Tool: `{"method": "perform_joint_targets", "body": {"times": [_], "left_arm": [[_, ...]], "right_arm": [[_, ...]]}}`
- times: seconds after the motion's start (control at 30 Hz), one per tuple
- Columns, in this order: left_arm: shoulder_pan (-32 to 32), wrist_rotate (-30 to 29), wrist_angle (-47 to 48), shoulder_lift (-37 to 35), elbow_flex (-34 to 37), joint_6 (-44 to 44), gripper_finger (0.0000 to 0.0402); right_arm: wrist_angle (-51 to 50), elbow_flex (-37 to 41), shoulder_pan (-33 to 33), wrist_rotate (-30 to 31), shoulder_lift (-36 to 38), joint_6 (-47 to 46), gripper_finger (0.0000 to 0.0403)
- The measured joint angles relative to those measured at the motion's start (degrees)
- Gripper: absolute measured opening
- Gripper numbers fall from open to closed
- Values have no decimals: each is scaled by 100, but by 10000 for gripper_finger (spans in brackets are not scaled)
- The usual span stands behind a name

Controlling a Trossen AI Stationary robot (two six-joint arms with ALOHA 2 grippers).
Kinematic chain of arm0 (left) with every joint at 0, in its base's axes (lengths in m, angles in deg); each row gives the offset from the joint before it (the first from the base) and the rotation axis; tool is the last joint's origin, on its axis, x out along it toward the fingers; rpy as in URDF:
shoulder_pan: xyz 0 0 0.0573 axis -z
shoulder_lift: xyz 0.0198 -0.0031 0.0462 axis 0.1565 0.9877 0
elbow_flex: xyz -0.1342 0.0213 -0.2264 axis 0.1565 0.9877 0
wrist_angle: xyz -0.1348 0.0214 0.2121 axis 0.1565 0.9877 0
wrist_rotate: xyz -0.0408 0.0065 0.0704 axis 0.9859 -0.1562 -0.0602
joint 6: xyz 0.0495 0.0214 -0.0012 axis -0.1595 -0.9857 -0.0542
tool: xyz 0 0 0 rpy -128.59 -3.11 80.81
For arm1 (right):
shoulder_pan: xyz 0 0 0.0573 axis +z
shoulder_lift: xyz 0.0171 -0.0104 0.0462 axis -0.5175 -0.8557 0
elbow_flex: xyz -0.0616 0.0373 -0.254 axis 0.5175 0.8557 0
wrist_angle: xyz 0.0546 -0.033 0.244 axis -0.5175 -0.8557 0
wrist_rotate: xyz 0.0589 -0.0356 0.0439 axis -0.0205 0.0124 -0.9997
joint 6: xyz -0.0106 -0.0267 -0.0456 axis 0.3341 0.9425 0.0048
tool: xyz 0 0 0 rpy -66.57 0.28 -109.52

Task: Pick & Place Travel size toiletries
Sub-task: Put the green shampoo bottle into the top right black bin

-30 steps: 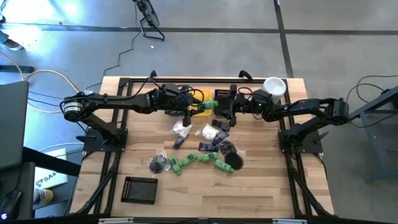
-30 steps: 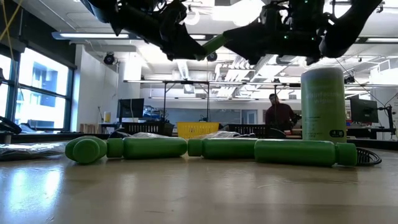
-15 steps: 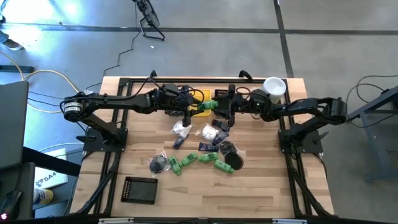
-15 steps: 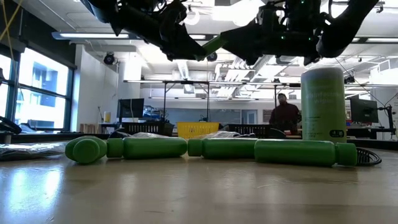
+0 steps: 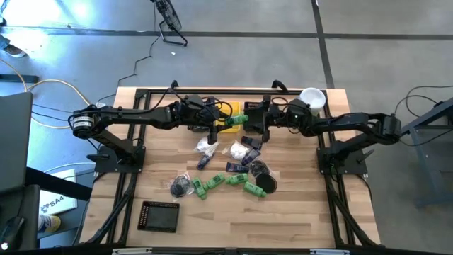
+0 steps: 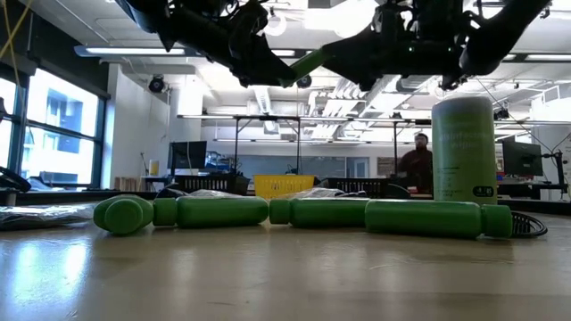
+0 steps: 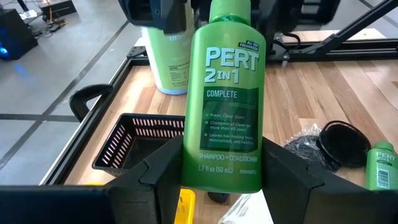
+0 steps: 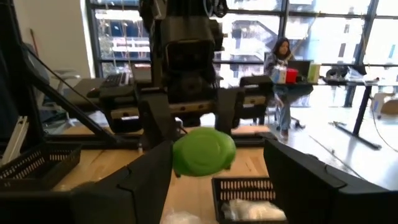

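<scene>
Two grippers meet above the wooden table (image 5: pixel 297 219): the left gripper (image 7: pixel 217 171) clamps a green bottle (image 7: pixel 227 93), while the right gripper (image 8: pixel 211 168), jaws spread wide, surrounds its cap without gripping. More bottles (image 5: pixel 226 183) lie toward 6 o'clock; a person (image 6: pixel 417 165) sits in the room behind.

bottle (image 7: pixel 229 93): bright green, white lettering | bin (image 7: pixel 140 140): black | table (image 5: pixel 297 212): pale wood

Toiletries (image 5: pixel 228 173) mid-table (image 5: pixel 297 212); bin (image 5: pixel 158 216) near front-left corner.
</scene>
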Motion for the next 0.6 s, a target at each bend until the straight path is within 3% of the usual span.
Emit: {"method": "perform_joint_targets", "body": {"times": [0.6], "left_arm": [[-1,0,-18,-2,0,2,173]], "right_arm": [[-149,0,133,-87,95,151,244]]}}
